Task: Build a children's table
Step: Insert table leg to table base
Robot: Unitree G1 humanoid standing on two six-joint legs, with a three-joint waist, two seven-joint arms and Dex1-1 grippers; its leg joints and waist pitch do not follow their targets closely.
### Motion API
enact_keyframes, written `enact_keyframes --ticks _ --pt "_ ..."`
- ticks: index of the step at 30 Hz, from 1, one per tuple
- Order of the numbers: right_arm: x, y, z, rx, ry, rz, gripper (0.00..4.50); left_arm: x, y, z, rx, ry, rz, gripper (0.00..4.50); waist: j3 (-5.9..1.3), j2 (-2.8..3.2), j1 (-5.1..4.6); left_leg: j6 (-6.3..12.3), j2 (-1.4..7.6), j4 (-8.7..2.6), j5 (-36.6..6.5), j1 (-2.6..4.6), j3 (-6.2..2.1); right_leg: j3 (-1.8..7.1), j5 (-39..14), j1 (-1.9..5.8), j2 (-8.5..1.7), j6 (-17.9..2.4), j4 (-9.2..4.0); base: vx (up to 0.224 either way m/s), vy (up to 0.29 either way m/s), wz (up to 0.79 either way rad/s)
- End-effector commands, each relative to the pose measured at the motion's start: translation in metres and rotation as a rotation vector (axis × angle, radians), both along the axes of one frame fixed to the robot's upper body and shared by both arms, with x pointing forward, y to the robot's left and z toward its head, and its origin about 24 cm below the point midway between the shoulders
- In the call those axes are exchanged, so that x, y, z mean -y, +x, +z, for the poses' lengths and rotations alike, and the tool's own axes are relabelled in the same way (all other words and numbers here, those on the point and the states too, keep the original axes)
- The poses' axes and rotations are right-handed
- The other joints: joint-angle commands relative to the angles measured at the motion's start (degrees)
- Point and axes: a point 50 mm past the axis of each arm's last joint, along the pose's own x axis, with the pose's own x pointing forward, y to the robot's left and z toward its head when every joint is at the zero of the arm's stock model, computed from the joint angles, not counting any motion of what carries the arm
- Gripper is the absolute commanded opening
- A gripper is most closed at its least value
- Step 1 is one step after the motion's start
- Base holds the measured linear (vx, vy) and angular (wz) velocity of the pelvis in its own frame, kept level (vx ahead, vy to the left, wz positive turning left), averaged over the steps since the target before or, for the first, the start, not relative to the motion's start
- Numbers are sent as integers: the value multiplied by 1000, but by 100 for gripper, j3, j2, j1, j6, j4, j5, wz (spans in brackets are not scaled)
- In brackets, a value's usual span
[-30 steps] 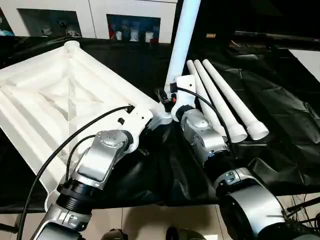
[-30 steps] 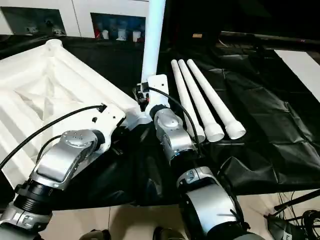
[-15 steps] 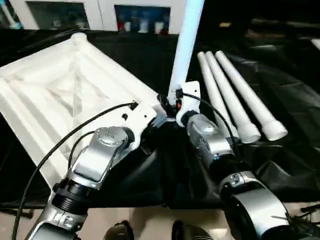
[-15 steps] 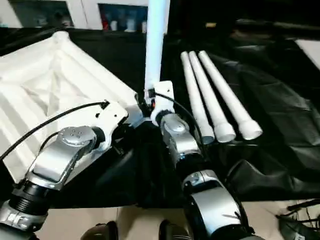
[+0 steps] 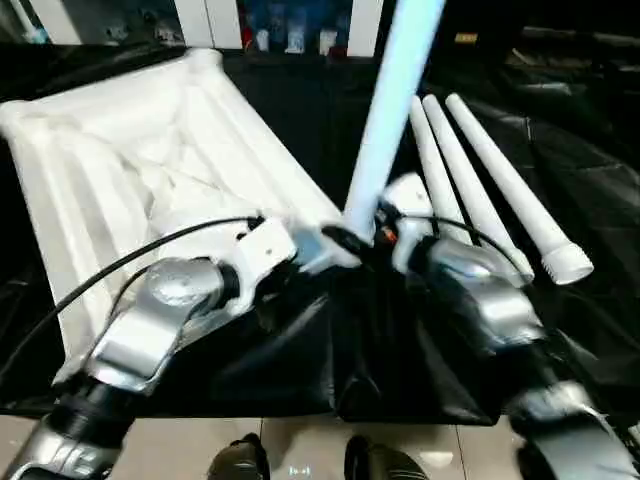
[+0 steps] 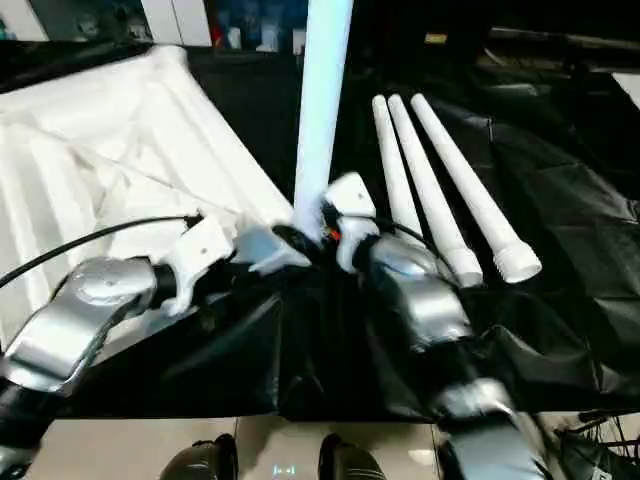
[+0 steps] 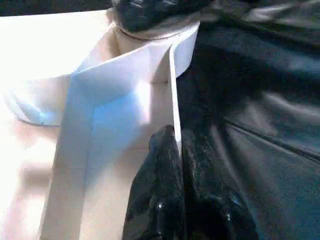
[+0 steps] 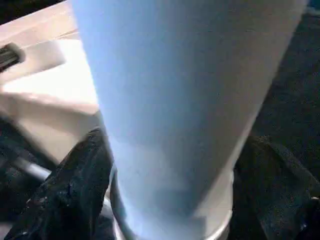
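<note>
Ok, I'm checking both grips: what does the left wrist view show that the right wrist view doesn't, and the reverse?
Left wrist view: the left hand shut on a thin upright rib of the tabletop. Right wrist view: the upright leg standing between the right hand's spread fingers, which are open around it. Both: white tabletop plastic and the black cloth beneath.
</note>
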Motion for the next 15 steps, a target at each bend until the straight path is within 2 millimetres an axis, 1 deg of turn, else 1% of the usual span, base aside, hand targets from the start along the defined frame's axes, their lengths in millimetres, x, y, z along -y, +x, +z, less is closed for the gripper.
enact_keyframes --ticks 1,2,3,4,6,8,11,15 --pt "1 -10 5 3 -5 85 385 8 -6 2 15 -58 -87 0 -322 -30 -16 597 386 -303 -625 141 -142 294 -701 329 -508 -1173 -323 0 0 0" --pt "4 -15 5 1 -21 120 385 7 -6 2 17 -61 -95 0 -321 -29 -8 601 383 -301 -613 131 -149 292 -693 341 -512 -1150 -319 0 0 0" --pt "7 -20 4 -7 -37 155 385 5 -7 2 18 -67 -116 0 -327 -28 2 630 380 -292 -549 152 -142 296 -628 331 -510 -1123 -315 0 0 0" --pt "9 -23 4 -14 -42 177 385 5 -8 2 15 -70 -125 0 -327 -33 3 664 376 -285 -515 142 -140 295 -556 339 -507 -1123 -306 0 0 0" --pt "10 -27 3 -20 -51 207 385 4 -10 2 12 -72 -135 0 -331 -42 -6 709 372 -277 -464 122 -144 292 -495 345 -520 -1161 -295 0 0 0" --pt "11 -32 1 -31 -67 249 385 4 -13 2 9 -79 -169 0 -328 -45 -3 741 368 -266 -436 123 -143 291 -509 340 -519 -1182 -297 0 0 0" --pt "13 -35 -1 -39 -93 266 385 3 -16 2 -2 -77 -204 0 -336 -57 -3 788 367 -257 -367 123 -142 287 -440 343 -512 -1193 -278 0 0 0" --pt "14 -37 -2 -51 -103 276 385 1 -21 1 -14 -67 -243 0 -339 -50 -8 803 374 -246 -349 127 -146 280 -469 338 -514 -1254 -266 0 0 0"
